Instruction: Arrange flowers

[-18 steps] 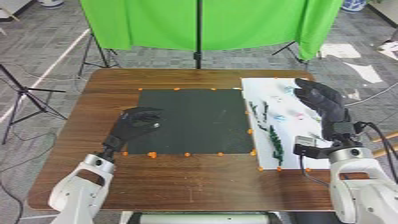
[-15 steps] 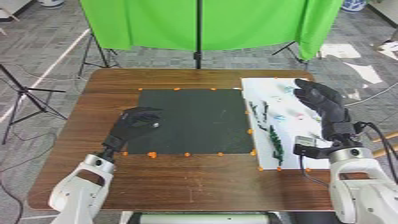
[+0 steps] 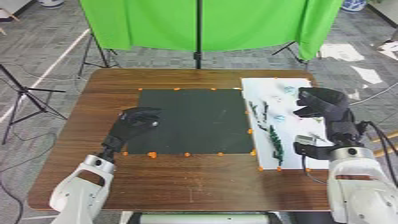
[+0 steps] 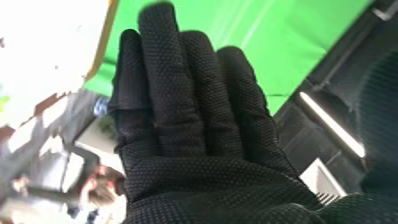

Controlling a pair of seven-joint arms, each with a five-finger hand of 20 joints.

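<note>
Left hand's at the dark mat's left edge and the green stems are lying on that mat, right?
Not quite: the head view shows the green stems on the white sheet. The left hand is at the dark mat's left edge, as you say.

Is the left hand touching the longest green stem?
Apart. The head view shows it: the left hand is at the left side of the dark mat, while the stem lies beyond the mat's right edge, on the white sheet.
</note>
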